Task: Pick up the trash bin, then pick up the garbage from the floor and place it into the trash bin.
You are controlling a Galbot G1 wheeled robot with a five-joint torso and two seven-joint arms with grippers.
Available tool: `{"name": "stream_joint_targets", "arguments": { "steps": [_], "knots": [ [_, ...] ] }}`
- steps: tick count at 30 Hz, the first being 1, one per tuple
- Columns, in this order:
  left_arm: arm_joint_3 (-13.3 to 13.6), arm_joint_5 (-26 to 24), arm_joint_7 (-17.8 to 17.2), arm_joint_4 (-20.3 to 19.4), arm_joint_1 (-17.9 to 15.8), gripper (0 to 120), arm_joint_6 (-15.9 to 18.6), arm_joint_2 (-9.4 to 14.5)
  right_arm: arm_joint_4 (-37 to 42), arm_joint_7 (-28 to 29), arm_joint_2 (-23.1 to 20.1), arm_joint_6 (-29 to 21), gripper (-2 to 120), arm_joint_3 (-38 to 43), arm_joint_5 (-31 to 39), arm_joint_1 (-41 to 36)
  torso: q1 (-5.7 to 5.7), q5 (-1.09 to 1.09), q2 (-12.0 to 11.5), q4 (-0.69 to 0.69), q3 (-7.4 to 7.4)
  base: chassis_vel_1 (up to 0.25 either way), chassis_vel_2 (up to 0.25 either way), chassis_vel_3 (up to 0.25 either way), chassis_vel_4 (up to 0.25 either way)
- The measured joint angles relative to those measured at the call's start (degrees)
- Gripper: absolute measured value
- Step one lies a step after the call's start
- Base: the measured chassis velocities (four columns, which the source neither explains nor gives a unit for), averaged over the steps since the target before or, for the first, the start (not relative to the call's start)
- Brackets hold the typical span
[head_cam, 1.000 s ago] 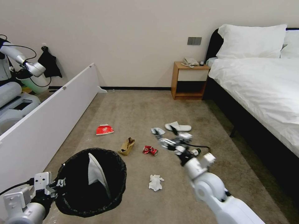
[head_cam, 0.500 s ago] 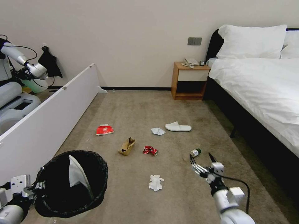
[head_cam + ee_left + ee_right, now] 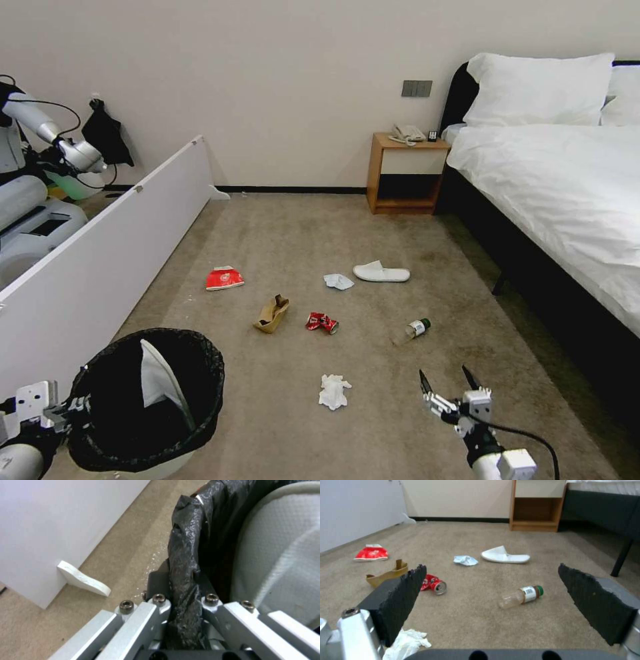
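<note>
A: The round white plastic trash bin (image 3: 143, 400), lined with a black bag, is held at its rim by the left gripper (image 3: 67, 408); in the left wrist view the jaws are seen clamped on the folded bag edge. A white slipper is seen standing inside it.

B: And the right gripper (image 3: 453, 390) is held low over the beige carpet floor (image 3: 373, 413), jaws spread wide apart, nothing between them.

A: The small clear bottle with a dark cap (image 3: 521, 596) is framed between those jaws in the right wrist view, ahead of them and well apart. It is laid on its side, long axis slanted across the line of approach, cap end towards the bed side.

B: So the right arm is judged the nearer one. The crumpled white tissue (image 3: 333, 391) is closer, off to the left of the jaws.

A: The bin's base is cut off at the picture's edge.
</note>
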Motion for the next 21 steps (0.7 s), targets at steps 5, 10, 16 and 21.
{"name": "stream_joint_targets", "arguments": {
  "steps": [5, 10, 16, 21],
  "knots": [
    [-0.1, -0.4, -0.1, -0.1, 0.2, 4, 0.0, -0.2, -0.2, -1.0, 0.2, 0.3, 100, 0.1, 0.1, 0.0, 0.00, 0.00, 0.0, 0.01, 0.00, 0.000, 0.000, 0.000, 0.000],
    [0.0, -0.6, -0.2, -0.6, 0.3, 4, 0.0, -0.4, -0.4, -1.5, -0.2, 0.5, 100, 0.1, 0.5, 0.1, 0.00, 0.00, 0.0, 0.01, 0.00, 0.000, 0.000, 0.000, 0.000],
    [0.1, -0.7, -0.2, -0.8, 0.3, 4, 0.0, -0.5, -0.4, -1.5, -0.6, 0.5, 100, 0.1, 0.8, 0.2, 0.01, 0.00, 0.0, -0.01, 0.01, -0.073, 0.067, 0.079, -0.065],
    [0.3, -0.7, -0.2, -1.0, 0.3, 4, 0.0, -0.5, -0.3, -1.7, -0.7, 0.5, 100, 0.1, 1.1, 0.2, 0.01, 0.00, 0.0, 0.00, 0.01, -0.077, 0.098, 0.083, -0.083]
  ]
}}
